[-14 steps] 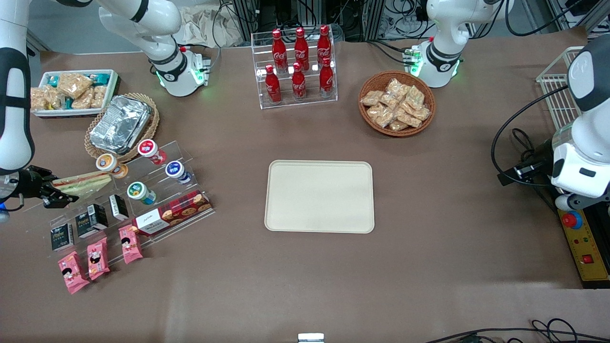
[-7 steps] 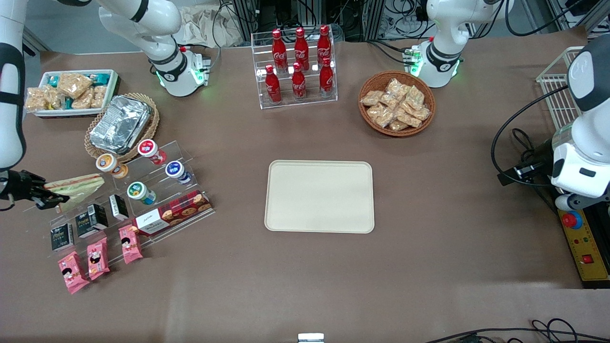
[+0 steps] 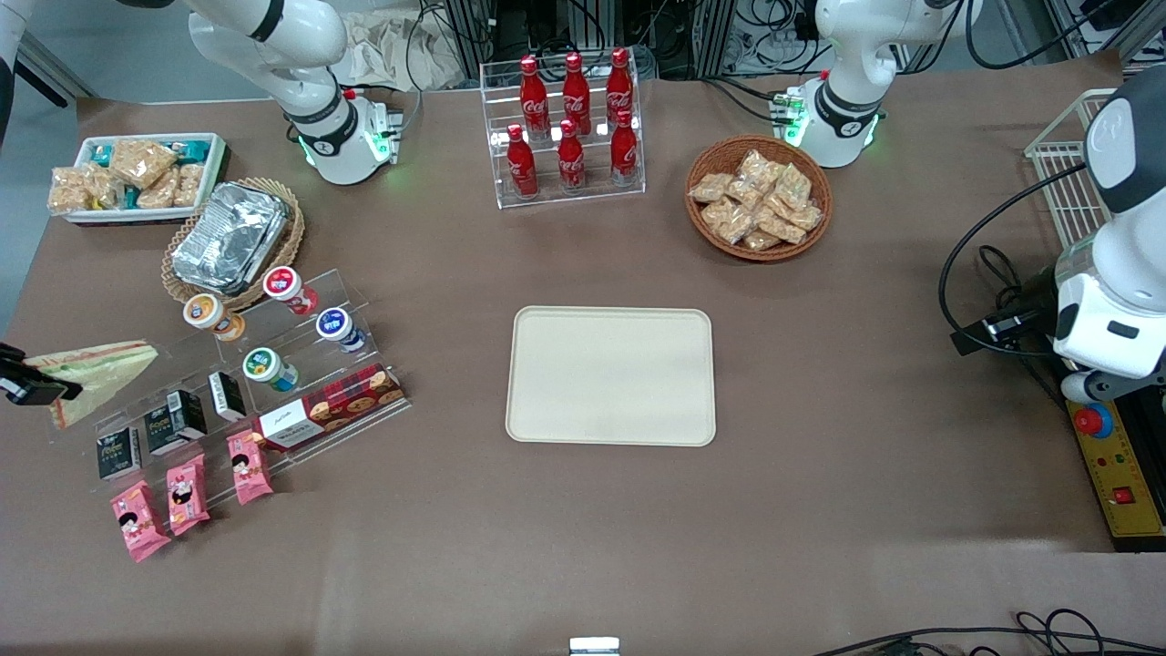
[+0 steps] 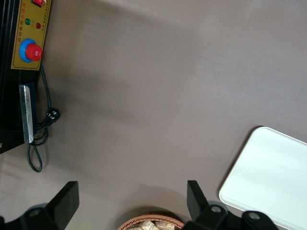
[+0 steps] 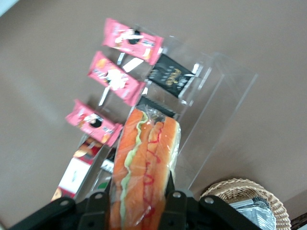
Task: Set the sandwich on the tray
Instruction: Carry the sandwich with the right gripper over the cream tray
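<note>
The sandwich [image 3: 96, 366], a clear-wrapped wedge of pale bread with red and green filling, hangs in my right gripper [image 3: 32, 390] at the working arm's end of the table, above the table edge beside the clear snack rack [image 3: 273, 364]. In the right wrist view the sandwich [image 5: 146, 167] sits clamped between the two black fingers [image 5: 175, 206], lifted above the rack. The cream-beige tray [image 3: 610, 375] lies flat and bare at the table's middle, well away from the gripper; one corner of the tray shows in the left wrist view [image 4: 268, 177].
The clear rack holds yogurt cups [image 3: 266, 366], black cartons [image 3: 175, 421], a cookie box [image 3: 328, 407] and pink packets [image 3: 187, 492]. A foil container [image 3: 230, 235] in a wicker basket, a white snack bin [image 3: 137, 175], a cola rack [image 3: 569, 128] and a snack basket [image 3: 758, 196] stand farther from the camera.
My gripper has carried the sandwich up off the rack and outward toward the working arm's end of the table; the arm has mostly left the front view.
</note>
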Robot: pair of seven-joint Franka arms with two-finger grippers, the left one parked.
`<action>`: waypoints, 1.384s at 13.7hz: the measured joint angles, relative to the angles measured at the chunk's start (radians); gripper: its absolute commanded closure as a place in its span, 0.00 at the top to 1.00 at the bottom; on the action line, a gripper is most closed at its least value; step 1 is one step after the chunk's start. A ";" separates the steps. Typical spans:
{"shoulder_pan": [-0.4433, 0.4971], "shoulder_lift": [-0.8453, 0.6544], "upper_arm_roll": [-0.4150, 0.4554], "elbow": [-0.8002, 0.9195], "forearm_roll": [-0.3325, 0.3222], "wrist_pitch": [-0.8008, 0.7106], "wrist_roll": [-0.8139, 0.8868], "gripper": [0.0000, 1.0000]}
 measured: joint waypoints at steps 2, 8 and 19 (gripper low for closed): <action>0.002 -0.010 0.056 0.041 0.000 -0.048 -0.017 0.38; 0.068 -0.028 0.323 0.093 0.002 -0.111 -0.057 0.38; 0.576 0.099 0.432 0.090 -0.149 0.123 -0.065 0.38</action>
